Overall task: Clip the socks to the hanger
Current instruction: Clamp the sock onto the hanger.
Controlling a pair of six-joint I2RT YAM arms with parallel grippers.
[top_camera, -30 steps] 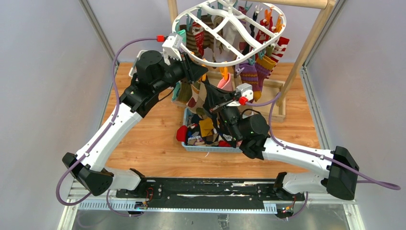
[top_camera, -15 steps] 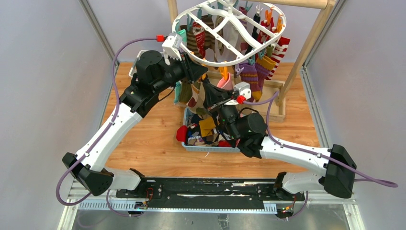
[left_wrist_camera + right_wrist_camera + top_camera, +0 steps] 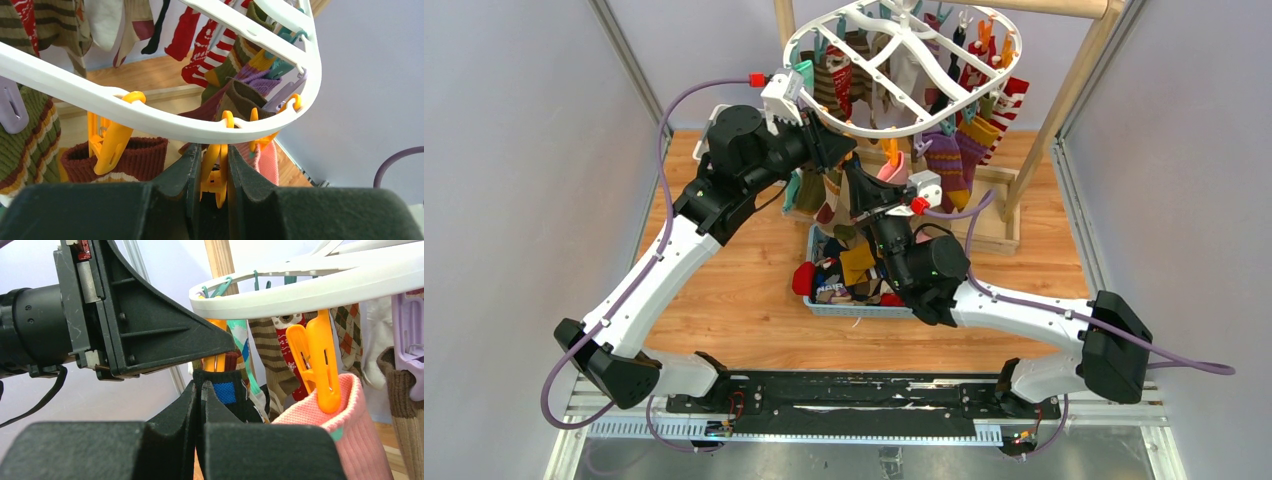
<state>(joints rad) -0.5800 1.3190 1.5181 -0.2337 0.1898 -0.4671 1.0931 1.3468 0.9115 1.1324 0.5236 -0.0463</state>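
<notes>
Left wrist view: left end effector [image 3: 210, 150] clenched on an orange clothespin [image 3: 215, 175] hanging from the rim of the white hanger [image 3: 150, 117]. Right wrist view: right end effector [image 3: 201, 390] grasping a black sock [image 3: 227, 392], cuff uppermost, just below that clothespin. Sock's long axis near vertical. The move needed is judged to be straight up into the clip's mouth.

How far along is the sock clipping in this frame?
Done: many clipped socks hang around the hanger. In hand: the left gripper squeezes an orange clothespin on the rim, and the right gripper holds a black sock up just below it, not yet clipped. Left: loose socks lie in the blue basket.
</notes>
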